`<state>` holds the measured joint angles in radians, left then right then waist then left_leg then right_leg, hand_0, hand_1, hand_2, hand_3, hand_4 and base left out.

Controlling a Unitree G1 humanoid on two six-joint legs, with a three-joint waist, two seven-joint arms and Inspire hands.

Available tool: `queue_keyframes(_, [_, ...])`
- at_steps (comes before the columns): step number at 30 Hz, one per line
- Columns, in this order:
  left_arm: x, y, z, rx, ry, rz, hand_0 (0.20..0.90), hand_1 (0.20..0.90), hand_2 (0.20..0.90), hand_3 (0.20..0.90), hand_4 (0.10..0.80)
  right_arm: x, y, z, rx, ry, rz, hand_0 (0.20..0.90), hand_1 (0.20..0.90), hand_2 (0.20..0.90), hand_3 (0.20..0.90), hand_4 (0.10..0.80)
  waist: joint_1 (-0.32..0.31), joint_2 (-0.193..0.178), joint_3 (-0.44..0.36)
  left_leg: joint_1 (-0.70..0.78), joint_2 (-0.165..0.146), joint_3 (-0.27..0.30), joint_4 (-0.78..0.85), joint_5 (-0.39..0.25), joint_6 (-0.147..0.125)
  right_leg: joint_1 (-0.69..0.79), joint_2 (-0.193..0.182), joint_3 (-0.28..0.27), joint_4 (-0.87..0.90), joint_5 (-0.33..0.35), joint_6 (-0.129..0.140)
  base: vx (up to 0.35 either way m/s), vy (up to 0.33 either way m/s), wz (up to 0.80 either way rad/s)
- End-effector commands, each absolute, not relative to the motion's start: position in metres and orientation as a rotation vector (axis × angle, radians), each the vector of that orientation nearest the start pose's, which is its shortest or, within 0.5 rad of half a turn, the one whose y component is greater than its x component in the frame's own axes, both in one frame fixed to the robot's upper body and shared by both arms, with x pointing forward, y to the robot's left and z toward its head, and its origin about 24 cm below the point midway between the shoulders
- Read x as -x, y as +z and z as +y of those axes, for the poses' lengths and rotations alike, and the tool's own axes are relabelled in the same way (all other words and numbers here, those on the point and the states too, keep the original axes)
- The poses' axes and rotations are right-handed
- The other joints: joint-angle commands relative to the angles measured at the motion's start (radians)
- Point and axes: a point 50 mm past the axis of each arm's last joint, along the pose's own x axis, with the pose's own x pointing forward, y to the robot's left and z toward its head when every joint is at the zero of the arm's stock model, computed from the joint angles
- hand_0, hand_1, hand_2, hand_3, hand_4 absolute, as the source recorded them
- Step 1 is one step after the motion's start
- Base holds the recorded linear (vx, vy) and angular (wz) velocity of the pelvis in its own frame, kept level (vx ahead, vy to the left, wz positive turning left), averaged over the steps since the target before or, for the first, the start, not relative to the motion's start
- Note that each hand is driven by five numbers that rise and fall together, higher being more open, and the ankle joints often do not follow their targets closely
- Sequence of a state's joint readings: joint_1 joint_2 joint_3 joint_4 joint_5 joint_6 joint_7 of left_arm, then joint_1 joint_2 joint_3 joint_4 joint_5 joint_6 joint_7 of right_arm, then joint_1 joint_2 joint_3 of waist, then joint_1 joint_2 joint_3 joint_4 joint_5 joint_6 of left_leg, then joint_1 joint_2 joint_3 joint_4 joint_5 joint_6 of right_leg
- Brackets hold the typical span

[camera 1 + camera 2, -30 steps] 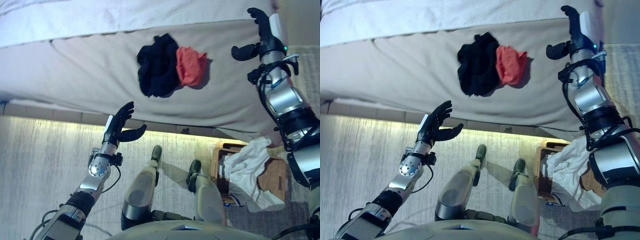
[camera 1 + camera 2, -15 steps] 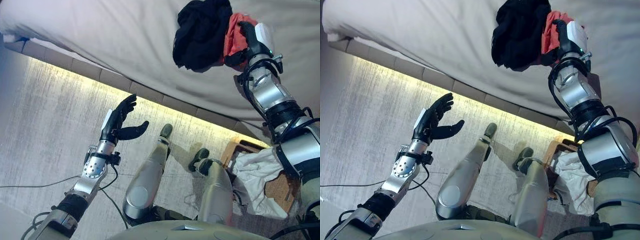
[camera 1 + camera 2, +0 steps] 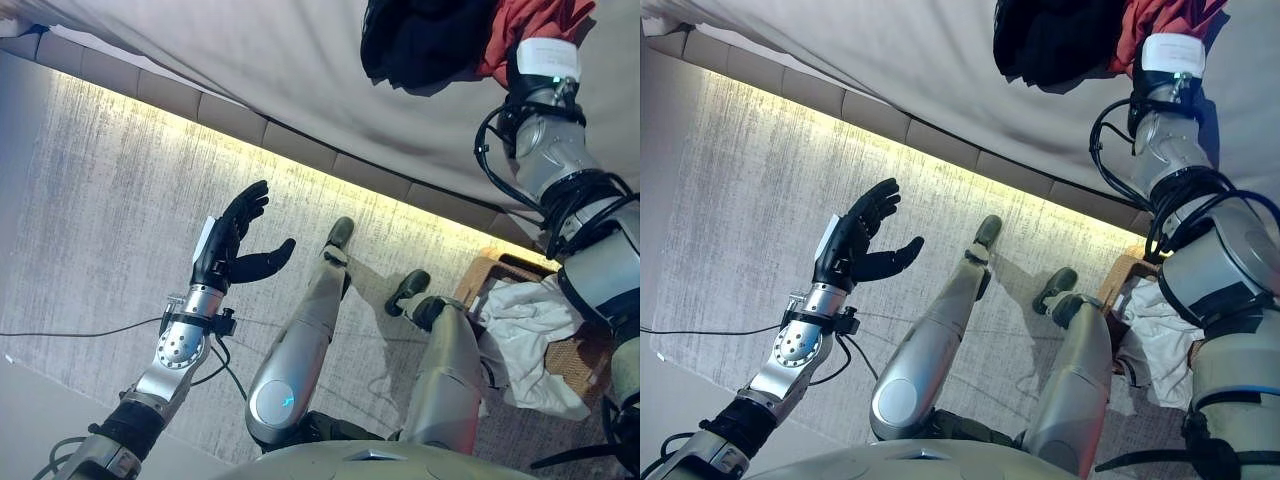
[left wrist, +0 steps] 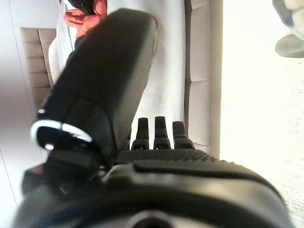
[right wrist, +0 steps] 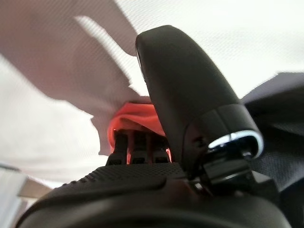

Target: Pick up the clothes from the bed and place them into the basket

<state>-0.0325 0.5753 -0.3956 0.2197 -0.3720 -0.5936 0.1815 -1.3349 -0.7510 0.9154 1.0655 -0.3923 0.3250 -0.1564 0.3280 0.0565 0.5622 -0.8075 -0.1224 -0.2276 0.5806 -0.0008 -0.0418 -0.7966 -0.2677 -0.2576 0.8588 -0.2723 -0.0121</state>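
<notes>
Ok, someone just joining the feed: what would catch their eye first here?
Probably the red garment beside the black clothes on the bed, with the right hand reaching into the red fabric. Next, the left hand held open over the floor, empty. Last, the basket by the robot's right side, with a white cloth draped in it.
</notes>
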Motion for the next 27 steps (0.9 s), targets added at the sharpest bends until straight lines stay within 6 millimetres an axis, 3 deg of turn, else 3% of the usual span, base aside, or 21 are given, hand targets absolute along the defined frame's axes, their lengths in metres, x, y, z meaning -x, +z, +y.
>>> queue_keyframes(1, [-0.234,0.090,0.198,-0.065,-0.137,-0.499,0.900,0.900,0.900,0.900,0.800,-0.377,0.332,-0.321,1.812,-0.790,0.164,0.747,0.747,0.747,0.722,0.622,0.026,0.072,-0.042,-0.038,-0.029,0.103,0.204,-0.177,0.083,0.034,0.093,-0.055,0.023,-0.006,-0.051,0.000,0.000,0.00])
queue_keyframes(2, [-0.234,0.092,0.198,-0.064,-0.137,-0.502,0.900,0.900,0.900,0.900,0.800,-0.375,0.337,-0.322,1.772,-0.816,0.145,0.441,0.441,0.441,0.365,0.265,0.027,0.075,-0.042,-0.046,-0.028,0.106,0.209,-0.178,0.086,0.024,0.091,-0.054,0.030,-0.007,-0.050,0.000,0.000,0.00])
queue_keyframes(3, [-0.234,0.092,0.199,-0.063,-0.137,-0.503,0.900,0.900,0.900,0.900,0.800,-0.374,0.339,-0.323,1.752,-0.829,0.134,0.441,0.441,0.441,0.365,0.265,0.029,0.077,-0.042,-0.050,-0.028,0.107,0.214,-0.180,0.087,0.018,0.090,-0.054,0.034,-0.006,-0.050,0.000,0.000,0.00])
queue_keyframes(4, [-0.234,0.092,0.199,-0.061,-0.135,-0.503,0.900,0.900,0.900,0.900,0.800,-0.373,0.343,-0.323,1.724,-0.844,0.122,0.300,0.300,0.300,0.200,0.100,0.029,0.080,-0.042,-0.057,-0.029,0.109,0.222,-0.182,0.088,0.010,0.088,-0.054,0.039,-0.006,-0.050,0.000,0.000,0.00])
queue_keyframes(10, [-0.231,0.093,0.201,-0.058,-0.127,-0.497,0.900,0.900,0.900,0.900,0.800,-0.370,0.352,-0.322,1.528,-0.867,-0.009,0.300,0.300,0.300,0.200,0.100,0.018,0.071,-0.042,-0.045,-0.022,0.122,0.239,-0.200,0.085,0.020,0.085,-0.051,0.051,-0.011,-0.047,0.011,0.014,-0.01])
queue_keyframes(15, [-0.232,0.093,0.203,-0.052,-0.129,-0.493,0.900,0.900,0.900,0.900,0.800,-0.370,0.348,-0.322,1.509,-0.841,-0.021,0.300,0.300,0.300,0.200,0.100,0.004,0.058,-0.042,0.012,-0.015,0.128,0.216,-0.203,0.083,0.071,0.088,-0.046,0.033,-0.010,-0.044,0.032,0.025,-0.09])
queue_keyframes(25, [-0.244,0.092,0.206,-0.073,-0.140,-0.466,0.900,0.900,0.900,0.900,0.800,-0.371,0.333,-0.323,1.330,-0.752,-0.113,0.300,0.300,0.300,0.200,0.100,-0.047,0.004,-0.042,0.307,0.003,0.128,0.083,-0.215,0.073,0.336,0.091,-0.009,-0.094,0.001,-0.033,0.049,0.027,-0.13])
queue_keyframes(27, [-0.247,0.091,0.204,-0.081,-0.144,-0.459,0.900,0.900,0.900,0.900,0.800,-0.369,0.334,-0.322,1.277,-0.742,-0.159,0.300,0.300,0.300,0.200,0.100,-0.068,-0.009,-0.042,0.366,0.007,0.133,0.037,-0.190,0.072,0.393,0.093,-0.004,-0.149,0.033,-0.037,-0.005,0.050,-0.27])
